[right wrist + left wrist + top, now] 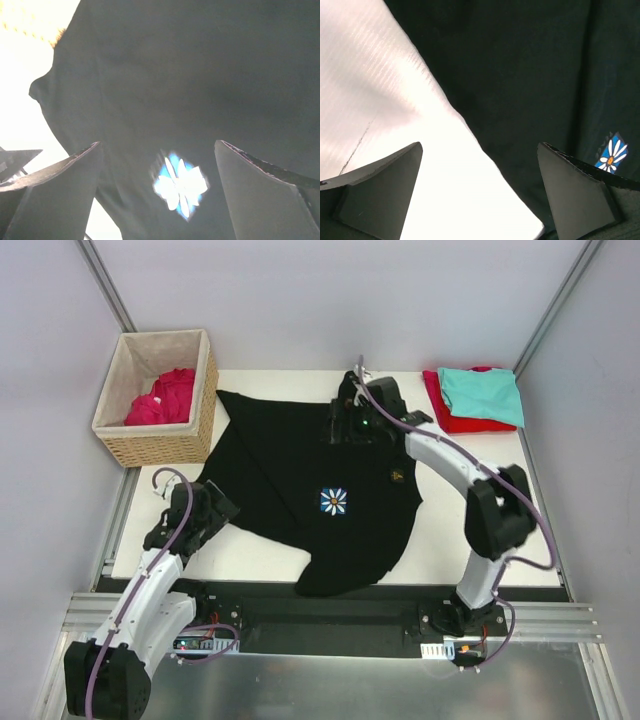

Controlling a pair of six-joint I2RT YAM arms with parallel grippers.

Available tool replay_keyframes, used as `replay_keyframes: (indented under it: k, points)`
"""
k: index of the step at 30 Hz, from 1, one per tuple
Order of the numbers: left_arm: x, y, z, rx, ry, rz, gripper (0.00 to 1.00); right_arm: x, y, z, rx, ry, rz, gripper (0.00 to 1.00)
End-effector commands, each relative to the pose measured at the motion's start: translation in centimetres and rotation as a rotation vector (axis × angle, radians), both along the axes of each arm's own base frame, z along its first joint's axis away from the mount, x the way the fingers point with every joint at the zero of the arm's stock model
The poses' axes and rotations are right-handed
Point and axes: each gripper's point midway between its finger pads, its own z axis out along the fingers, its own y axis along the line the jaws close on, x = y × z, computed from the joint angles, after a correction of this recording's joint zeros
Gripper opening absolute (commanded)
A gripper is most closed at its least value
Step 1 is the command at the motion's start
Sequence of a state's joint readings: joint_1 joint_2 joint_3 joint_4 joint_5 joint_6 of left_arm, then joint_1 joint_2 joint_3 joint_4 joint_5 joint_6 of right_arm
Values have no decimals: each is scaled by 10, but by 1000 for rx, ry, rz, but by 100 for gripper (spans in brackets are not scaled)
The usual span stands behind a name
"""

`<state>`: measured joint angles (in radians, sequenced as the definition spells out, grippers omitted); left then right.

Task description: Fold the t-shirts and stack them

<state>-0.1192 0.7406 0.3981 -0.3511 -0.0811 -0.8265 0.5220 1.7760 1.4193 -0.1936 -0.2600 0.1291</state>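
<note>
Currently: teal t-shirt (485, 392) stacked on red t-shirt (447, 412); black t-shirt (290, 490) unfolded; pink t-shirt (165, 398) in basket (160, 447); left tool (479, 147), right tool (157, 144) open.

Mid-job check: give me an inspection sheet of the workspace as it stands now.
Surface: white table, partly covered by cloth.
Job's things: black t-shirt spread out, unfolded, flower print facing up; teal shirt folded on top of red shirt at far right; pink shirt bunched in the wicker basket at far left.
Clutter: nothing seen besides the basket.
Grippers: left gripper jaws open at the black shirt's left edge, holding nothing; right gripper jaws open above its far part, holding nothing.
Cables: purple cables run along both arms.
Surroundings: pale enclosure walls, metal frame.
</note>
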Motion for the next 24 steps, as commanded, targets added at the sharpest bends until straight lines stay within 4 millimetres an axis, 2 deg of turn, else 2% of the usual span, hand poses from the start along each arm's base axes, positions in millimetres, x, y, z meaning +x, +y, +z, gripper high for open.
replay_keyframes:
  k: [1, 2, 3, 5, 6, 7, 8, 9, 11, 12, 13, 15, 16, 17, 19, 24]
  points:
    - [16, 1, 33, 20, -83, -5, 99, 35, 54, 65, 160, -83, 127, 97]
    - [18, 1, 33, 29, -76, -7, 99, 45, 67, 41, 171, -27, 140, 97]
    - [22, 1, 36, 35, -85, -11, 99, 59, 80, 70, 230, -73, 156, 97]
    - [31, -2, 41, 25, -90, -20, 99, 68, 100, 71, 305, -44, 207, 97]
    - [34, -5, 43, 14, -102, -28, 99, 77, 111, 47, 340, 34, 196, 97]
    - [43, -11, 50, -5, -141, -46, 99, 81, 121, 57, 394, 33, 230, 97]
    - [47, -13, 49, -10, -141, -50, 99, 88, 127, 56, 435, 38, 230, 97]
    - [50, -14, 50, -13, -144, -50, 99, 97, 131, 34, 467, 107, 203, 97]
    - [61, -16, 49, -10, -139, -53, 99, 104, 140, 37, 541, 109, 221, 97]
    - [64, -17, 47, -7, -133, -59, 99, 107, 141, 31, 562, 127, 219, 97]
    - [68, -19, 40, -5, -112, -66, 99, 108, 145, 17, 584, 183, 211, 96]
    - [80, -23, 38, -7, -132, -73, 99, 109, 149, 9, 597, 195, 211, 97]
    - [82, -26, 28, -9, -103, -79, 99, 110, 149, 0, 591, 208, 205, 97]
    - [90, -30, 28, -18, -118, -86, 99, 109, 147, -10, 583, 224, 197, 97]
    - [93, -37, 15, -25, -83, -98, 99, 107, 145, -19, 574, 241, 189, 96]
    - [108, -47, 5, -1, -89, -108, 99, 105, 140, -43, 547, 266, 169, 97]
